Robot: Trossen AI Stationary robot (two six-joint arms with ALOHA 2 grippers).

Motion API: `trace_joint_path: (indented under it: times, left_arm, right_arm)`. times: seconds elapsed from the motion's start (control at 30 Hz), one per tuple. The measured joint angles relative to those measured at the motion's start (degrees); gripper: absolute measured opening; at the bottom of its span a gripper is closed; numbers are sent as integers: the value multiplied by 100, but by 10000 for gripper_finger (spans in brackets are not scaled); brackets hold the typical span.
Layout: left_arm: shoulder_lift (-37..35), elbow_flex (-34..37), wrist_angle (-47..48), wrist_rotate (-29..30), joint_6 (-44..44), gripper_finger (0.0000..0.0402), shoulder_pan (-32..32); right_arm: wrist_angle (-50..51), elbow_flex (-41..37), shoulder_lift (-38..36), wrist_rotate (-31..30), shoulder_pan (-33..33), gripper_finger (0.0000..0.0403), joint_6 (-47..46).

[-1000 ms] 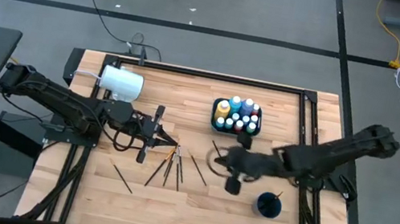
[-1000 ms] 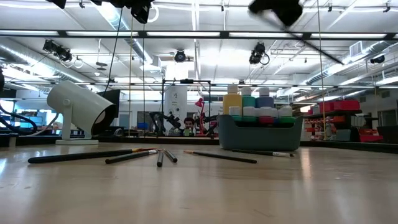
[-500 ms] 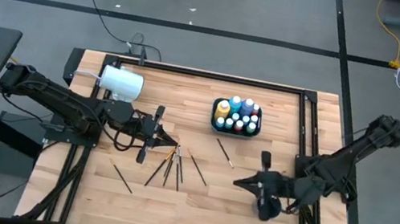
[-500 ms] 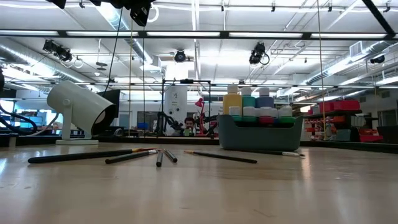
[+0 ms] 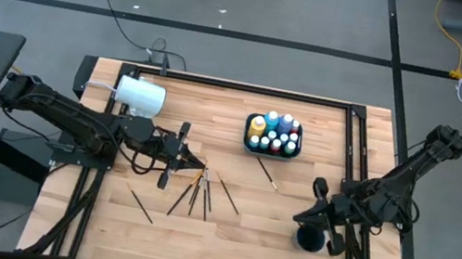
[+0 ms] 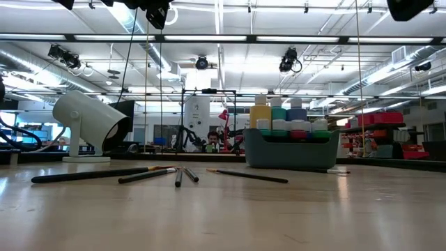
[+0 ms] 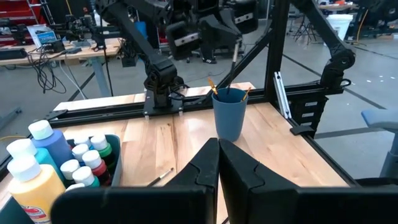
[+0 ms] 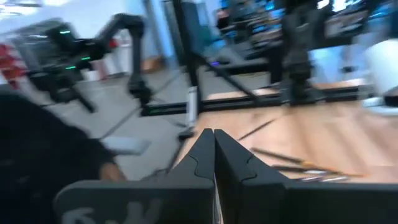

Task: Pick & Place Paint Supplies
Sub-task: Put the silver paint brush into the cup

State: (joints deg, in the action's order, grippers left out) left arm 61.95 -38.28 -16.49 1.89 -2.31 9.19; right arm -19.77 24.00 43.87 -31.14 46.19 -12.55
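Right gripper (image 5: 299,218) shut on a paintbrush, by blue cup (image 5: 310,238). Left gripper (image 5: 200,165) shut above brushes (image 5: 198,192). Wooden table (image 5: 216,108), workshop behind.

no readable text, labels or signs

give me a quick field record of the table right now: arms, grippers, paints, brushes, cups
left arm: waits at table's left, left gripper shut, empty
right arm: at table's right, right gripper shut, above the blue cup
paint bottles: upright in dark tray, far centre
loose brushes: scattered mid-table, one brush apart beside the tray
blue cup: brushes inside, seen from left wrist
white lamp: on its stand, far left
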Motion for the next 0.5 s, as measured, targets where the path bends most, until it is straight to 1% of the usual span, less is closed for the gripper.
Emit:
trace_joint_path:
  times: [0.17,0.3,0.37,0.5]
  left_arm:
    - [0,0,-4,0,0,16,0]
    - [0,0,-7,0,-2,16,0]
    - [-2,0,-7,0,-2,16,0]
    - [0,0,-7,0,-2,16,0]
  right_arm:
    - [-134,-341,-111,112,99,0,-174]
    - [-106,-553,-106,335,99,1,-202]
    - [-112,-613,-106,354,96,7,-202]
    - [-103,-635,-106,355,96,31,-200]
